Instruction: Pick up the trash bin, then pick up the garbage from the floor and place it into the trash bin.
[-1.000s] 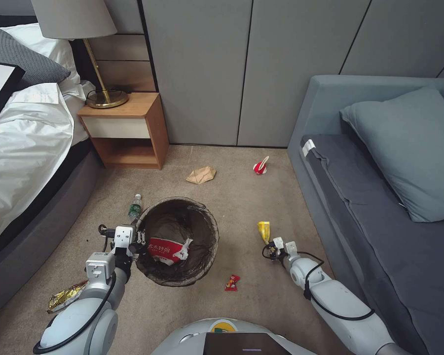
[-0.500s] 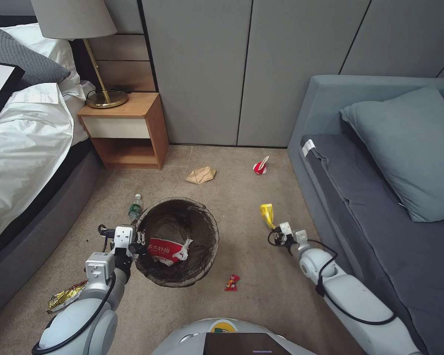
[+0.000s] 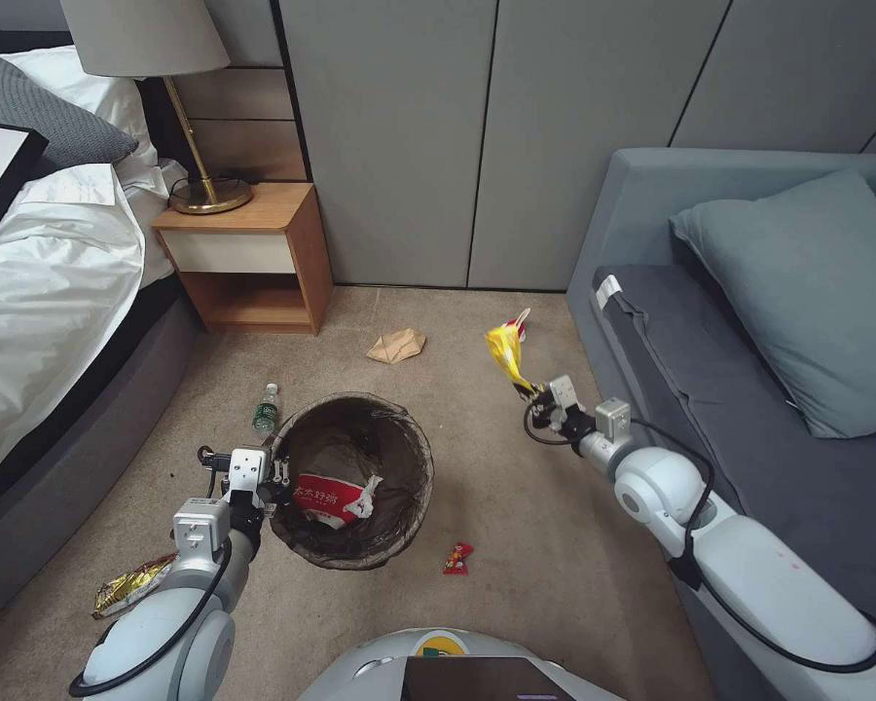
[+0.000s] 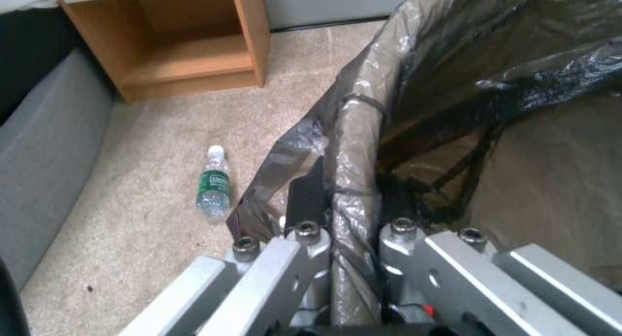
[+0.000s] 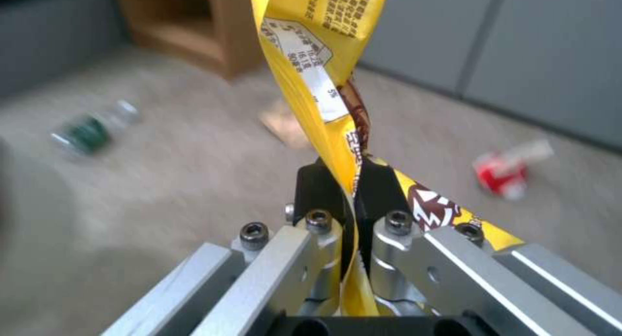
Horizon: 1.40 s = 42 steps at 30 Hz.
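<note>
The trash bin (image 3: 426, 472), with a dark liner, hangs tilted just off the carpet. My left gripper (image 3: 274, 477) is shut on its near-left rim (image 4: 356, 132), one finger inside and one outside. A crumpled red-and-white cup (image 3: 333, 497) lies inside it. My right gripper (image 3: 535, 394) is shut on a yellow snack wrapper (image 3: 504, 350), held in the air to the right of the bin and beyond it; in the right wrist view the yellow wrapper (image 5: 311, 59) rises from between the fingers (image 5: 320, 195). Garbage on the floor: a bottle (image 3: 266, 409), a tan paper bag (image 3: 396, 345), a red wrapper (image 3: 457, 557), a gold wrapper (image 3: 131, 584).
A red cup (image 5: 502, 173) lies near the grey sofa (image 3: 749, 389), partly behind the raised wrapper in the head view. A wooden nightstand (image 3: 253, 253) with a lamp stands at the back left beside the bed (image 3: 49, 292). Open carpet lies between bed and sofa.
My right gripper has risen from the carpet with the yellow wrapper and moved farther away. The left gripper and the bin have stayed put.
</note>
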### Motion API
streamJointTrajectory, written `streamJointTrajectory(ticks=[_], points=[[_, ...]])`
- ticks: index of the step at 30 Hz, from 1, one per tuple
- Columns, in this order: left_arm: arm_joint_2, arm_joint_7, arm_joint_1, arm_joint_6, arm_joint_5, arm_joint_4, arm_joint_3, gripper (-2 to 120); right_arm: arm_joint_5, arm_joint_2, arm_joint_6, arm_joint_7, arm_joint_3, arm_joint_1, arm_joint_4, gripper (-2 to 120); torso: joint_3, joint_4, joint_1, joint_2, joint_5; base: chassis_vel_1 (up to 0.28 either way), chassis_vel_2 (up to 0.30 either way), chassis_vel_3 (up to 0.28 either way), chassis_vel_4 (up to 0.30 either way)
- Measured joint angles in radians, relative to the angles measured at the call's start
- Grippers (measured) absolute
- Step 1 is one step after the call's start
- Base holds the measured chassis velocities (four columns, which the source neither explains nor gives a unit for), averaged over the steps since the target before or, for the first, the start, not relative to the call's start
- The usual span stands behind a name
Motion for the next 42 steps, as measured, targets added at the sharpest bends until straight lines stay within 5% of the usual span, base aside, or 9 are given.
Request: streamJointTrajectory(ticks=[12,26,42], points=[[-0.008,-0.003,-0.008,0.01,0.009,0.014,0.016,3,0.2,-0.022,-0.124,-0.046,-0.13,0.146,0.285,0,0.0,-0.0002,0.0,0.0,0.0001,0.0,0.0,0.0,0.0],[-0.014,-0.012,-0.032,0.021,-0.005,0.022,0.03,3,0.222,-0.003,-0.153,-0.01,-0.423,0.311,0.296,0,0.0,0.0001,0.0,0.0,0.0,0.0,0.0,0.0,0.0],[-0.005,-0.034,-0.055,0.037,-0.066,0.021,0.02,3,0.218,0.018,-0.225,0.038,-0.544,0.345,0.269,4,0.0,-0.0001,0.0,0.0,0.0001,0.0,0.0,0.0,0.0]])
